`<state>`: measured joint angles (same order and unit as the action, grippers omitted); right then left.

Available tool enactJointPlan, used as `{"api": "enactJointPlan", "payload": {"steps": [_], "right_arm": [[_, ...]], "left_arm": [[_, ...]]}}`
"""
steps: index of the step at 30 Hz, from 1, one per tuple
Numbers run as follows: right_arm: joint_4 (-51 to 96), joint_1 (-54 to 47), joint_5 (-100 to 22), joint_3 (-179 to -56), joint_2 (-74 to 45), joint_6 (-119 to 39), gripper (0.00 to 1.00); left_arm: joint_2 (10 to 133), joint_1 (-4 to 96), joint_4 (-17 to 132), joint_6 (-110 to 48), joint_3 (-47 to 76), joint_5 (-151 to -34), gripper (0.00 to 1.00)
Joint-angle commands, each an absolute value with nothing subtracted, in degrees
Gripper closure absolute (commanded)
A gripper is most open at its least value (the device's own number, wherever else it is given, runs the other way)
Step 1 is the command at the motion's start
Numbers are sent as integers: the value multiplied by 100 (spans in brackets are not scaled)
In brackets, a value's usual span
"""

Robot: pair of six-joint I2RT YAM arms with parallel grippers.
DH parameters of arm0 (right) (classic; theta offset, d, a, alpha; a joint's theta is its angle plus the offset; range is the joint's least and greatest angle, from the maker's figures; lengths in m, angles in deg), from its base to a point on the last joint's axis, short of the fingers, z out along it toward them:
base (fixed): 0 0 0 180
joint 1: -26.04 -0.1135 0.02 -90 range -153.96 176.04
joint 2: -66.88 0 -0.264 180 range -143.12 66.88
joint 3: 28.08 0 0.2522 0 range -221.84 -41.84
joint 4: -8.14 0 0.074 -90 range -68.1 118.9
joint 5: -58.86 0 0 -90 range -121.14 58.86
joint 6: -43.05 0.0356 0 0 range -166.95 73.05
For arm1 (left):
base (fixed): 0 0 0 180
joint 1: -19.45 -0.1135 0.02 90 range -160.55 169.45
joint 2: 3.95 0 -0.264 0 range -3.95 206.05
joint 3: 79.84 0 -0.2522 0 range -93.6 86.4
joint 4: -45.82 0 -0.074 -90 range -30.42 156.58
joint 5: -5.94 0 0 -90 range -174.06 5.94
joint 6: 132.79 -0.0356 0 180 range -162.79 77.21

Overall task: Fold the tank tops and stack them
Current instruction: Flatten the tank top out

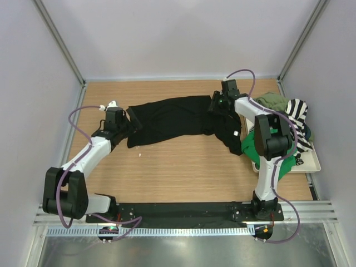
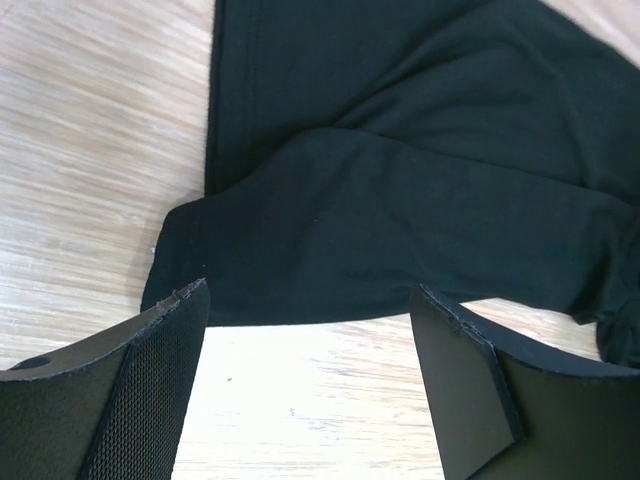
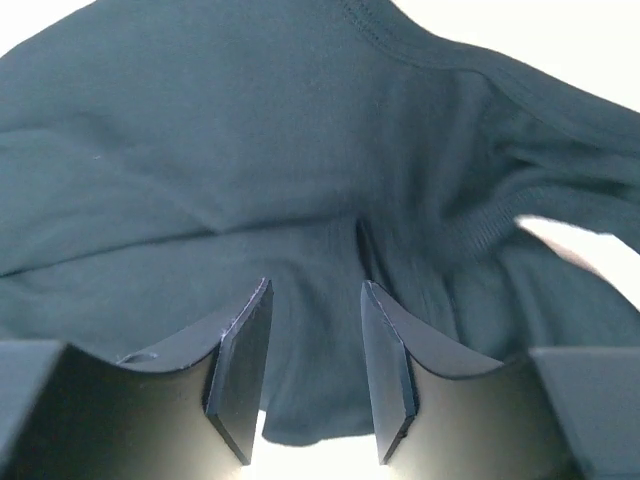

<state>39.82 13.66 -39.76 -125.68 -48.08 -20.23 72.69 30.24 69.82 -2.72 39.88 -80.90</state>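
A purple cable (image 1: 75, 114) is seen looping beside the left arm at the left of the wooden table (image 1: 167, 172). The left gripper (image 2: 310, 290) is held wide open just at the left end of the black tank top (image 1: 178, 117), with bare wood shown between its fingers (image 2: 165, 350) and nothing grasped. The black tank top is spread crosswise over the middle of the table, creased, with its right end bent toward the near edge. The right gripper (image 3: 316, 285) is set low over the top's right part. Its jaws are half narrowed with cloth between them, but whether that cloth is pinched cannot be told. Further right, the green tank top (image 1: 253, 147) is partly hidden by the right arm. The olive tank top (image 1: 272, 100) and the striped tank top (image 1: 297, 114) are heaped on a pale tray (image 1: 314, 164).
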Motion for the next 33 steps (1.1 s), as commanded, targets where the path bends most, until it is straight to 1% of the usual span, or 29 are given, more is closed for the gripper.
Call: {"api": "enactJointPlan", "payload": {"steps": [1, 4, 6, 7, 8, 10, 11, 12, 16, 19, 22, 23, 24, 26, 27, 33], "right_arm": [[4158, 1260, -3792, -13200, -5132, -2190, 53], [4282, 1233, -3676, -13483, -5476, -2234, 53], [4256, 1216, -3711, -13536, -5607, -2251, 56], [4247, 1215, -3729, -13545, -5634, -2269, 59], [4264, 1198, -3738, -13553, -5643, -2287, 72], [4239, 1189, -3729, -13484, -5504, -2322, 86], [4203, 1189, -3633, -13422, -5398, -2339, 95], [4151, 1189, -3589, -13335, -5275, -2331, 97], [3774, 1163, -3544, -12536, -4353, -2234, 99], [3571, 1049, -3527, -11789, -3231, -2155, 99], [3527, 926, -3377, -10980, -2596, -2155, 99], [3492, 917, -3360, -10743, -2176, -2138, 99], [3465, 899, -3368, -10271, -1945, -2129, 99], [3404, 873, -3369, -9820, -1576, -2059, 99], [3386, 864, -3377, -9400, -1235, -2050, 99], [3412, 706, -3588, -8070, -118, -1883, 99]], "left_arm": [[7005, 3026, 6538, -271, 4035, -8178, 18], [7005, 3035, 6529, -289, 4026, -8160, 18], [7005, 3035, 6503, -289, 4035, -8169, 18], [7005, 3026, 6494, -289, 4044, -8169, 18], [6996, 3035, 6494, -289, 4052, -8151, 18], [6996, 3026, 6459, -324, 4061, -8125, 18], [7005, 3035, 6468, -341, 4061, -8099, 18], [7005, 3035, 6459, -359, 4061, -8090, 18], [7093, 3035, 6450, -368, 4053, -8072, 18], [7207, 3061, 6433, -368, 4035, -8098, 19], [7286, 3114, 6433, -368, 4009, -8090, 20], [7295, 3123, 6433, -377, 4009, -8081, 20], [7295, 3140, 6441, -377, 4009, -8072, 21], [7330, 3149, 6441, -394, 4000, -8046, 21], [7348, 3167, 6441, -394, 3991, -8028, 22], [7523, 3211, 6503, -412, 3921, -7993, 24]]}}
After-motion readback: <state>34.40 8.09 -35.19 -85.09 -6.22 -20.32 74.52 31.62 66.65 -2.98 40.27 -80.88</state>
